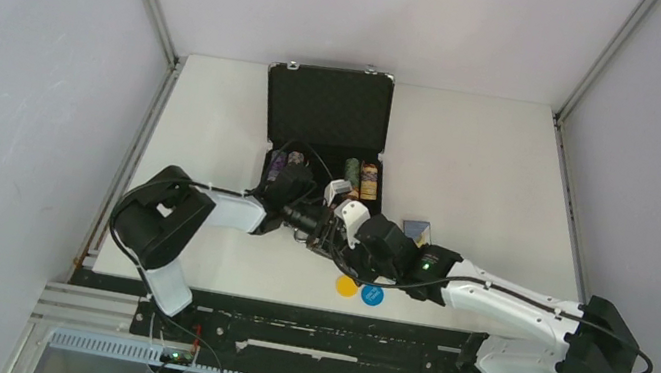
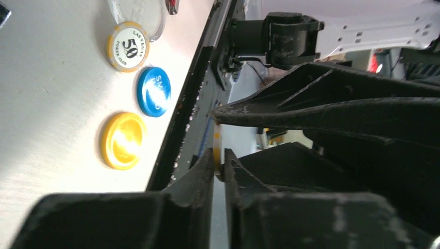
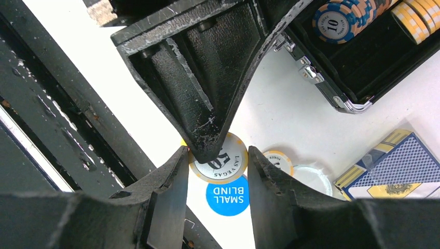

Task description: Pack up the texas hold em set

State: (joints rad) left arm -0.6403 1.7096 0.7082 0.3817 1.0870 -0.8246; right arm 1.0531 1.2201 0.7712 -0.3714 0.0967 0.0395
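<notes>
A white-faced poker chip (image 3: pixel 224 158) with a yellow rim, marked 50 Las Vegas, hangs above the table between both arms. My right gripper (image 3: pixel 218 155) is shut on its rim, one finger on each side. My left gripper (image 2: pixel 218 158) pinches the same chip (image 2: pixel 216 151) across its faces, seen edge-on as a thin yellow strip. The two grippers meet just in front of the open black briefcase (image 1: pixel 328 105), which holds chip stacks (image 1: pixel 360 179). On the table below lie a second 50 chip (image 2: pixel 127 45), a blue small-blind button (image 2: pixel 154 91) and a yellow button (image 2: pixel 122 140).
A blue-backed card deck (image 3: pixel 394 166) in clear wrap lies right of the briefcase, and a white round button (image 3: pixel 311 179) lies beside the second chip. The briefcase lid (image 1: pixel 326 115) stands upright at the back. The table's near edge (image 2: pixel 176 135) runs close to the buttons.
</notes>
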